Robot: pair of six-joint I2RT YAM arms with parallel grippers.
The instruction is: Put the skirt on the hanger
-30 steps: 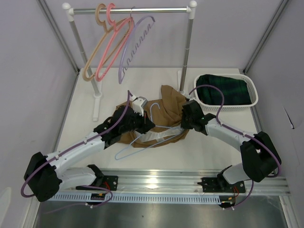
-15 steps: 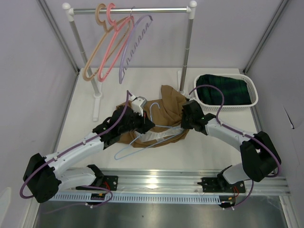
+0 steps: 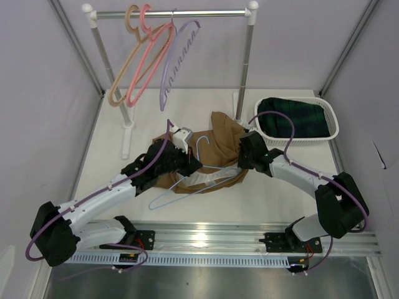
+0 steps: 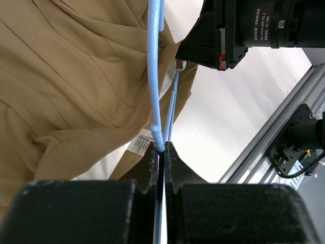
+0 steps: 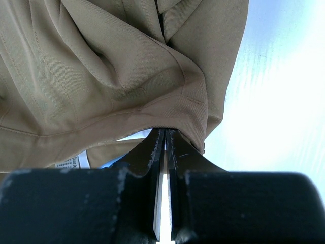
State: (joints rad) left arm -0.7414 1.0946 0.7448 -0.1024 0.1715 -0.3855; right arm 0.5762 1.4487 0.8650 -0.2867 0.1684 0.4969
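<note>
The tan-brown skirt (image 3: pixel 215 146) lies crumpled on the table between both arms, its whitish lining (image 3: pixel 202 180) showing at the near edge. The pale blue hanger (image 3: pixel 168 194) lies across it, hook toward the far side. My left gripper (image 3: pixel 194 166) is shut on the hanger's thin arm (image 4: pixel 155 91), seen clamped between the black fingers (image 4: pixel 147 162). My right gripper (image 3: pixel 240 164) is shut on the skirt's edge (image 5: pixel 167 109) at the garment's right side; the cloth fold sits pinched between its fingers (image 5: pixel 175 152).
A clothes rail (image 3: pixel 171 14) at the back holds tan, pink and scalloped lavender hangers (image 3: pixel 177 62). A white basket (image 3: pixel 333 121) with dark green plaid cloth (image 3: pixel 293 118) stands at the right. The metal rail (image 3: pixel 212 240) runs along the near edge.
The scalloped lavender hanger on the rail has swung slightly. The blue hanger's near end shifted a little left. Both grippers keep their holds.
</note>
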